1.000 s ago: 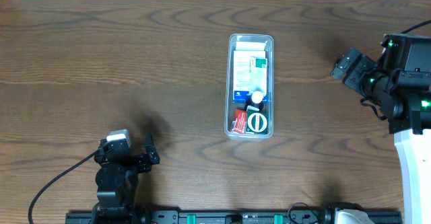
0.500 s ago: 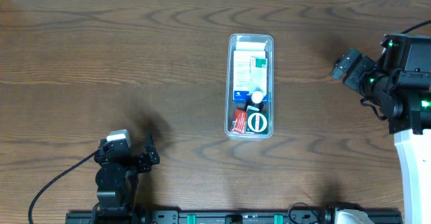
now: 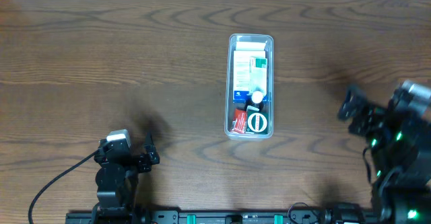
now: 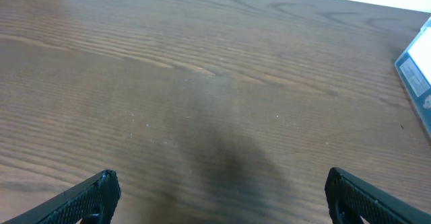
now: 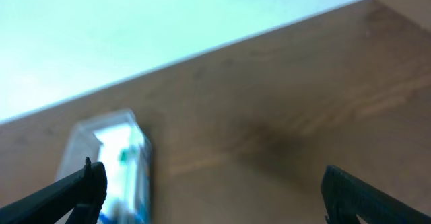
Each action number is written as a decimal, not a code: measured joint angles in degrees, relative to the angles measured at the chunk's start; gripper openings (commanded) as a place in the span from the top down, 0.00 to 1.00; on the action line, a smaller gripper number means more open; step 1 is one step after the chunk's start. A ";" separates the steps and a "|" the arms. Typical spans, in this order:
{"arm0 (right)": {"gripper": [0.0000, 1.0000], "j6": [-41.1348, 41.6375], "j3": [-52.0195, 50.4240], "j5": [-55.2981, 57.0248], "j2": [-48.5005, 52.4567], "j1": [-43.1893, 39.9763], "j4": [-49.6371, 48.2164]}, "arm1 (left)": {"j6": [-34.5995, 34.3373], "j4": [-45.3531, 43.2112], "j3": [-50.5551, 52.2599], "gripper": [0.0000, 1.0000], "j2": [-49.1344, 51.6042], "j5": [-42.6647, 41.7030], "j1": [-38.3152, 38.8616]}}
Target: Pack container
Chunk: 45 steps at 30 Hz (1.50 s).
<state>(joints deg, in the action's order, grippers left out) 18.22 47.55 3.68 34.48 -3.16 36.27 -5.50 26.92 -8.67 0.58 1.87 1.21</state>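
Left pincer (image 3: 151, 151) – released, jaws spread wide with nothing between them; in its wrist view the two dark fingertips (image 4: 94, 196) sit at the bottom corners of the frame, over bare wood of the table (image 3: 135, 62). Right pincer (image 3: 347, 104) is likewise released and empty, its fingertips (image 5: 77, 187) far apart at the lower edges of its own view; that view and the overhead image of this arm are both blurred. The container (image 3: 228, 83) stands on the table between the two pincers, well apart from each. From the left pincer it lies ahead and off to the right, with only a corner (image 4: 419, 76) showing at the right edge of that wrist view. From the right pincer it lies ahead and to the left, a blurred clear tub (image 5: 79, 135). Its long axis runs away from the arm bases. Contents, seen from overhead: a white box (image 3: 249, 48) at the end farthest from both pincers, then a green-and-white box (image 3: 258, 65), a blue-and-white box (image 3: 240, 93) and a small white cap (image 3: 256, 97). At the near end are a red packet (image 3: 238, 122) and a square green box with a round white emblem (image 3: 256, 122) – side by side. Neither pincer touches the container.
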 measured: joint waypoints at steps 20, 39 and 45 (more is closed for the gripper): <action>0.01 -2.01 -30.51 1.27 -33.75 0.00 -8.13 | 0.00 -0.02 0.00 0.02 0.00 0.00 0.00; 0.01 -2.01 -41.40 1.20 -33.79 0.00 -17.25 | 0.00 -0.04 0.00 0.02 0.00 0.00 0.00; 0.01 -2.01 -41.40 1.20 -33.79 0.00 -17.22 | 0.00 -0.02 0.00 0.02 0.00 0.00 0.00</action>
<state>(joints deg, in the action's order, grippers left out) 16.21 6.15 4.89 0.69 -3.16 19.05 -5.50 26.89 -8.67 0.58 1.87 1.21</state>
